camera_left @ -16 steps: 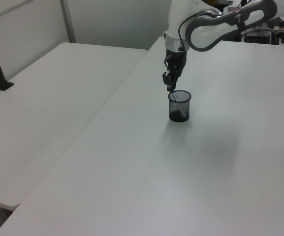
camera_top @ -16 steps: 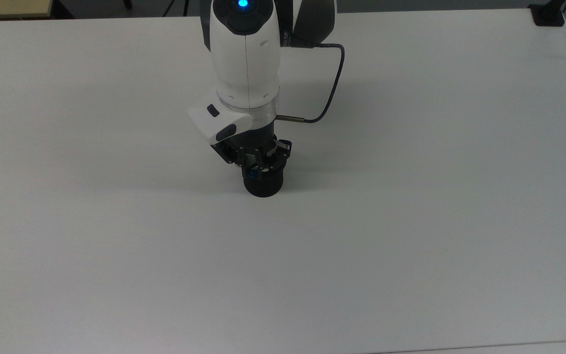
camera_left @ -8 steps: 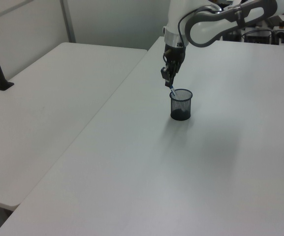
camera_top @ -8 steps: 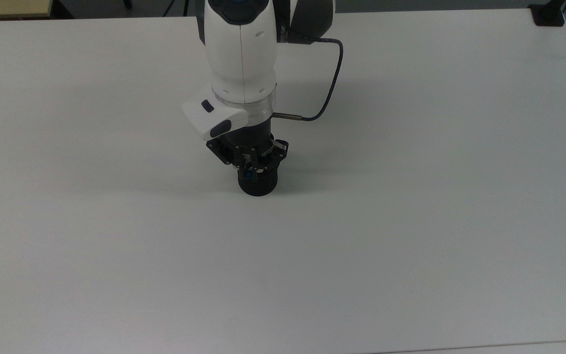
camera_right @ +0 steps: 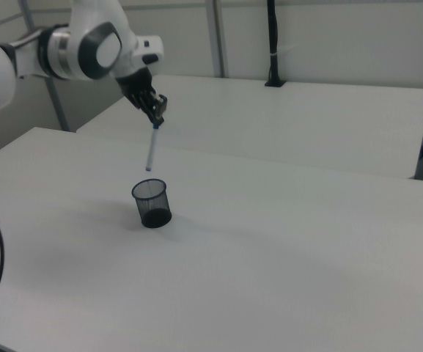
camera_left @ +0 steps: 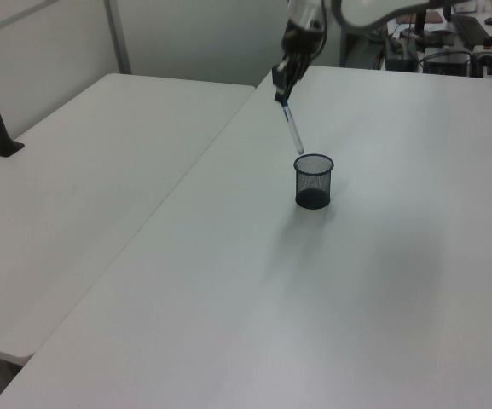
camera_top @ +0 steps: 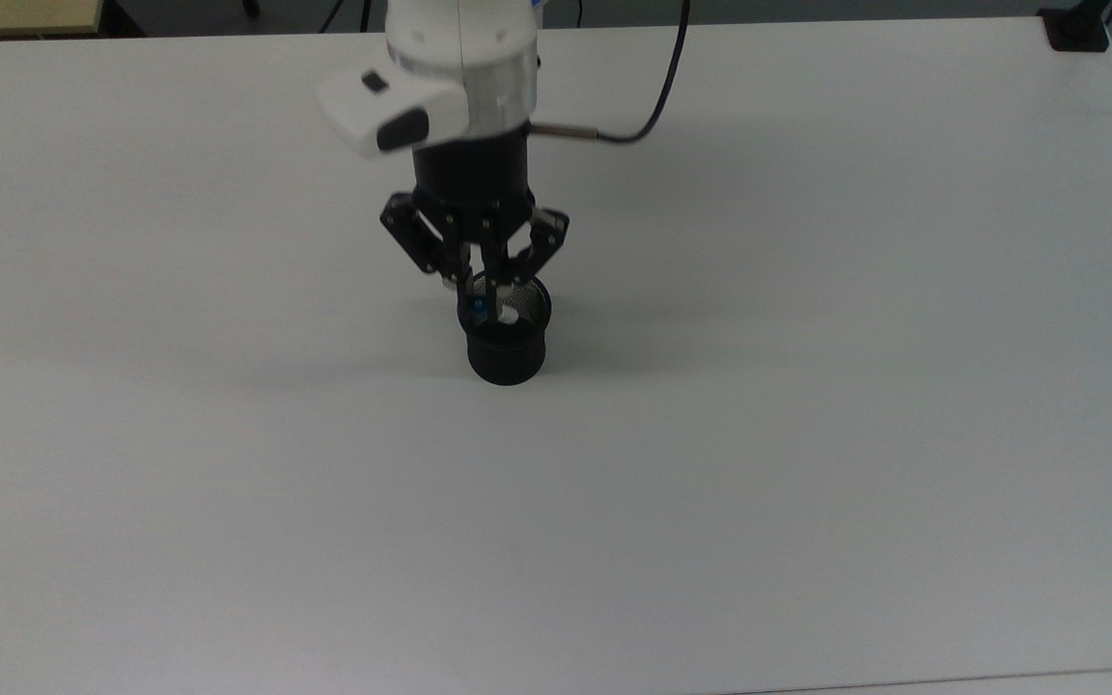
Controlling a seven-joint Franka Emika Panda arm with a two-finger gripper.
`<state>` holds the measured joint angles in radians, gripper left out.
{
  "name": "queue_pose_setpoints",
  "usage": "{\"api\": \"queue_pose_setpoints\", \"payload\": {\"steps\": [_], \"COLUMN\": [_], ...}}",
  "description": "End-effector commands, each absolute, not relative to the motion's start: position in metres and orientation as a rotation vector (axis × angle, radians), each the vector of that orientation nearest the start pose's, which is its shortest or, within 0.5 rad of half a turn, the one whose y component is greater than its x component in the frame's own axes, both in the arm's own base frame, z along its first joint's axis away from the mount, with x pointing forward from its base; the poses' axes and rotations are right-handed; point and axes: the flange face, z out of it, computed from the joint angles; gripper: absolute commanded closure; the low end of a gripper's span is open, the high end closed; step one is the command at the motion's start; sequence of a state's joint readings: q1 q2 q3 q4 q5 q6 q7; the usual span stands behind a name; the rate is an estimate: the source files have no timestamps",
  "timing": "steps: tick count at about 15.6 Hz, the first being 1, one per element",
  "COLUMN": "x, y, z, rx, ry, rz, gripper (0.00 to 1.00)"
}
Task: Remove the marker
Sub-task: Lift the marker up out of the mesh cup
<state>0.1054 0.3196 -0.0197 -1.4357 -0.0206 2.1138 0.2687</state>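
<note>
Above the black mesh cup [camera_right: 151,202] on the white table [camera_right: 284,257], the gripper [camera_right: 156,116] has its jaws clamped on the blue-capped top of the marker [camera_right: 151,150]. The pen hangs tilted, its lower tip just clear of the cup's rim, likely gripped at the top so the barrel could slide out without snagging. Nothing else is visible inside the cup, which looks empty.

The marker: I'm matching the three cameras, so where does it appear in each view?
Top view: marker, upper centre, under the gripper.
Left view: marker, upper centre-right, hanging tilted.
Right view: marker, upper left.
Shared landmark: black mesh cup, just below it.
</note>
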Motion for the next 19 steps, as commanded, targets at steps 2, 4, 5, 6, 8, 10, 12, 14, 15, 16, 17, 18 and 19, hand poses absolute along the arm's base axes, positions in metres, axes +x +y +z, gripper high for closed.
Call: {"api": "queue_pose_setpoints", "payload": {"steps": [2, 4, 5, 6, 8, 10, 12, 14, 15, 16, 17, 18, 19], "x": [0.651, 0.640, 0.635, 0.628, 0.615, 0.602, 0.589, 0.585, 0.586, 0.589, 0.591, 0.594, 0.596], "y": [0.059, 0.065, 0.068, 0.070, 0.072, 0.076, 0.083, 0.084, 0.084, 0.084, 0.083, 0.083, 0.084], "z": [0.585, 0.580, 0.575, 0.568, 0.555, 0.532, 0.507, 0.476, 0.458, 0.443, 0.429, 0.415, 0.405], "rx": [-3.025, -3.029, -3.032, -3.040, -3.053, -3.037, -3.007, -2.977, -2.963, -2.957, -2.958, -2.962, -2.967], "ry": [0.298, 0.247, 0.191, 0.117, -0.032, -0.183, -0.302, -0.375, -0.400, -0.417, -0.421, -0.425, -0.431], "rz": [-0.416, -0.274, -0.189, -0.090, 0.093, 0.309, 0.476, 0.598, 0.657, 0.697, 0.732, 0.765, 0.784], "gripper": [0.84, 0.84, 0.84, 0.84, 0.84, 0.84, 0.83, 0.83, 0.82, 0.82, 0.82, 0.82, 0.82]}}
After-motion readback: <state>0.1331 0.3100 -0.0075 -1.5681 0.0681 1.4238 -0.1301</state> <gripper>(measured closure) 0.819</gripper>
